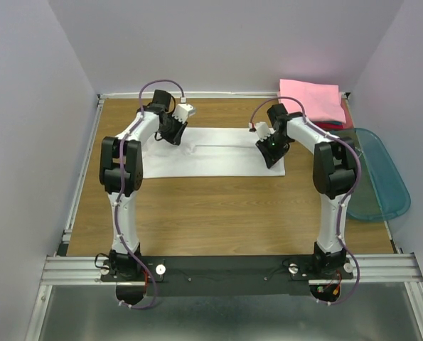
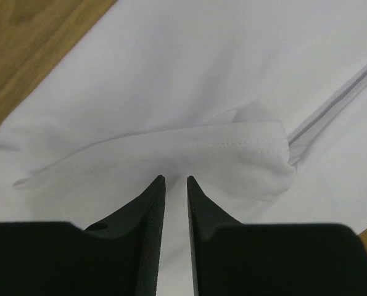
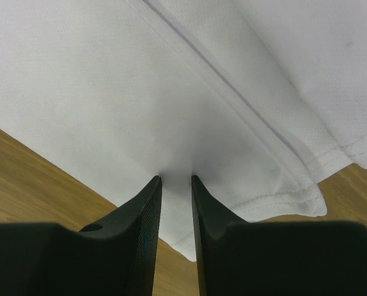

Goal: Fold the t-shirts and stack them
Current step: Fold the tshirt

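A white t-shirt point(image 1: 218, 153) lies flat on the wooden table point(image 1: 218, 213) as a wide rectangle. My left gripper point(image 1: 177, 136) is at its far left corner. In the left wrist view the left gripper point(image 2: 176, 179) has its jaws nearly together on the white cloth point(image 2: 202, 74), with a raised hemmed fold just ahead of the tips. My right gripper point(image 1: 274, 160) is at the shirt's right edge. In the right wrist view the right gripper point(image 3: 176, 179) has its tips apart on the cloth point(image 3: 109, 80), which lies smooth between them near a hemmed corner. A folded pink t-shirt point(image 1: 311, 99) lies at the far right.
A teal translucent tray point(image 1: 378, 174) lies off the table's right side. Something red point(image 1: 337, 126) shows under the pink shirt's near edge. White walls close in the table at the back and both sides. Bare wood point(image 3: 35, 179) runs in front of the shirt.
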